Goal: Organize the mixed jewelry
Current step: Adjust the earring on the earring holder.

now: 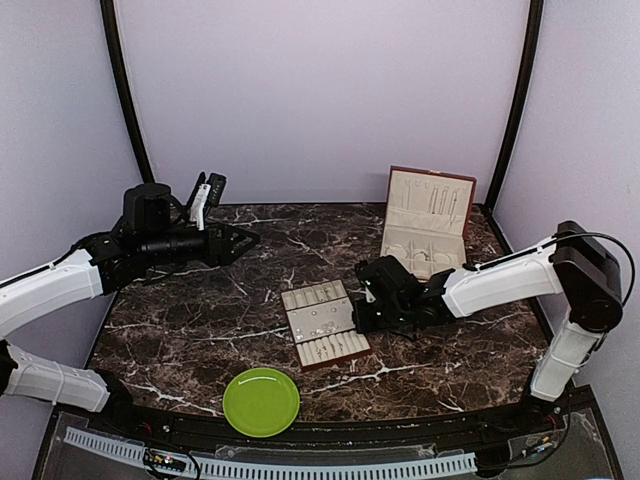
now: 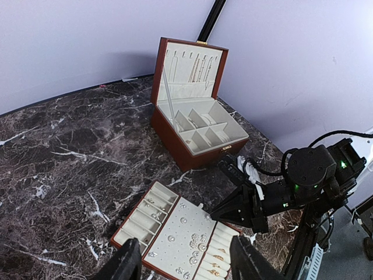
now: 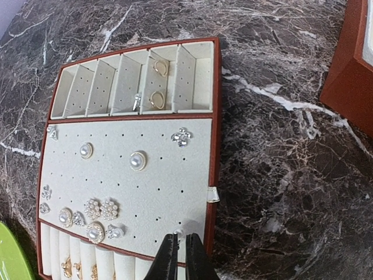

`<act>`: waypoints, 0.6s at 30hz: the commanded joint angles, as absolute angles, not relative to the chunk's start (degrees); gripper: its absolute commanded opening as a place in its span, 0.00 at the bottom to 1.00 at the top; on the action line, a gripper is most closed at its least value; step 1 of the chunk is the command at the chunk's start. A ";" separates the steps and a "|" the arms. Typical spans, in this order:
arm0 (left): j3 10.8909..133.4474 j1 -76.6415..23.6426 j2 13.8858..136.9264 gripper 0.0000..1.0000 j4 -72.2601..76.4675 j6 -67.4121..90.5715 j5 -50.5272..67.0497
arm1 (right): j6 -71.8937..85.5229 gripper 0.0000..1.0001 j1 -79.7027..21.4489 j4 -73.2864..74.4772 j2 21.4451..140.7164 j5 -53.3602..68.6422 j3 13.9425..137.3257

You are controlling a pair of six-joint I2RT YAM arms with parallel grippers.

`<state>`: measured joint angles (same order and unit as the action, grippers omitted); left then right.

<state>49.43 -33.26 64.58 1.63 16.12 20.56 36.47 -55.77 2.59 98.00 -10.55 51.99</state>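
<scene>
Right wrist view: the nearest slot row of the tray [image 3: 169, 169] is cut off by the lower edge; the green plate [image 3: 7, 259] and the box [image 3: 349, 58] show only as slivers at the edges. Top view: the jewelry [image 1: 318, 318] on the tray is too small to tell piece from piece.

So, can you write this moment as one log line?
left gripper: open, empty | right gripper: shut, tips at stud on tray | box: lid open

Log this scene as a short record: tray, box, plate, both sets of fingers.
tray: lying flat; jewelry on its pad and in its slots
box: open, lid upright, behind tray
plate: green, in front of tray
left fingers: open, holding nothing
right fingers: shut, tips at a stud near tray's edge; grip unclear
</scene>
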 commanded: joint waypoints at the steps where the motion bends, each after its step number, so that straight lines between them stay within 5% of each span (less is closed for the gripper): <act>1: 48.60 -33.31 63.46 0.55 2.57 15.47 21.03 | 36.14 0.06 -56.57 5.57 98.26 -11.03 50.94; 18: 48.60 -33.27 63.54 0.55 2.55 15.38 20.74 | 38.19 0.07 -57.30 4.94 96.17 -11.81 48.20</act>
